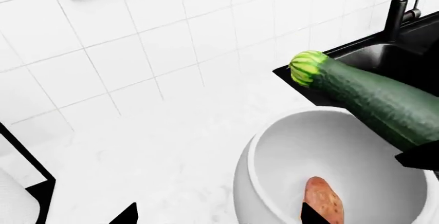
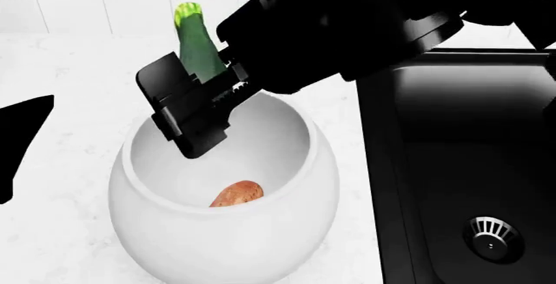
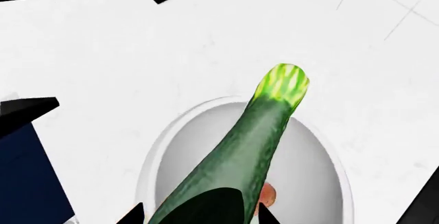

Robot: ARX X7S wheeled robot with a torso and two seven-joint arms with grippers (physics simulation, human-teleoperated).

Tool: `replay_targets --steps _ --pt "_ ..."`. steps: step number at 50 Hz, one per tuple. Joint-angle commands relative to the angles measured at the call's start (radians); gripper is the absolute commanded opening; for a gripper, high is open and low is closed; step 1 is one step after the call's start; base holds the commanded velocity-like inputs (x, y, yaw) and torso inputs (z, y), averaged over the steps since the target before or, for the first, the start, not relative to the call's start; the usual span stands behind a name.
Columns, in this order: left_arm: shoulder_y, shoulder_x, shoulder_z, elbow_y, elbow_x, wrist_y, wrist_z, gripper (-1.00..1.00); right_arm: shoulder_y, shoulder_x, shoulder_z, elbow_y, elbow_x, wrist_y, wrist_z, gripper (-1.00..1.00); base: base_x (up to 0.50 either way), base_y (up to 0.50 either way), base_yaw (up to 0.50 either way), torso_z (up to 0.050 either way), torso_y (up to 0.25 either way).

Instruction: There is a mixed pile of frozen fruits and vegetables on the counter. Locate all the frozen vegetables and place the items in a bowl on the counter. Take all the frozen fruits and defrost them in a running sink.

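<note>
My right gripper [image 2: 200,101] is shut on the dark green zucchini [image 2: 198,43] and holds it tilted over the white bowl [image 2: 226,245], pale stem end pointing up and away. In the right wrist view the zucchini [image 3: 254,131] runs out from between the fingertips of that gripper [image 3: 199,216] above the bowl [image 3: 154,147]. The orange-pink sweet potato [image 2: 236,194] lies on the bowl's bottom. My left gripper [image 1: 219,216] is open and empty over the counter left of the bowl [image 1: 247,157], looking at the zucchini [image 1: 370,95] and sweet potato [image 1: 322,198]. The fruits are out of view.
The black sink [image 2: 469,167] lies just right of the bowl, with a silver drain strainer [image 2: 491,235]; its black faucet [image 1: 398,8] stands by the tiled wall. The white counter [image 2: 61,69] spreads left of the bowl. A black-edged thing [image 1: 28,183] sits at the counter's far side.
</note>
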State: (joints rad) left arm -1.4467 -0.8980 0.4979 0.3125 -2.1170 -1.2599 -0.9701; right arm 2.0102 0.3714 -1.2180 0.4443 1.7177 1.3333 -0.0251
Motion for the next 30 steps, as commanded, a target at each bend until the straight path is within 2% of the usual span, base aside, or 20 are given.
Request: replay_targets --steps 1,7,17,22,24,30 --pt "-0.037 -0.03 0.004 0.007 -0.011 -0.018 -0.011 1.0 -0.016 -0.005 -0.006 0.008 0.069 0.022 0.031 -1.0 0.0 0.0 0.0 0.0 0.0" --pt "-0.031 -0.009 0.008 0.002 0.018 -0.011 -0.003 1.0 -0.031 0.02 -0.008 -0.026 0.13 0.042 0.091 -1.0 0.0 0.0 0.0 0.0 0.0" --pt "-0.006 -0.007 0.005 0.013 0.038 -0.001 0.01 1.0 -0.067 0.004 -0.031 -0.008 0.11 0.028 0.08 -1.0 0.0 0.0 0.0 0.0 0.0" --pt "-0.003 -0.037 -0.004 0.022 0.015 0.0 0.019 1.0 -0.085 0.018 -0.031 -0.026 0.166 0.032 0.13 -1.0 0.0 0.0 0.0 0.0 0.0" --pt "0.006 -0.015 0.001 0.019 0.04 0.005 0.022 1.0 -0.081 0.016 -0.033 -0.03 0.157 0.034 0.121 -1.0 0.0 0.0 0.0 0.0 0.0" --pt "0.013 -0.026 -0.001 0.023 0.039 0.005 0.03 1.0 -0.077 0.002 -0.043 0.004 0.133 0.029 0.094 -1.0 0.0 0.0 0.0 0.0 0.0"
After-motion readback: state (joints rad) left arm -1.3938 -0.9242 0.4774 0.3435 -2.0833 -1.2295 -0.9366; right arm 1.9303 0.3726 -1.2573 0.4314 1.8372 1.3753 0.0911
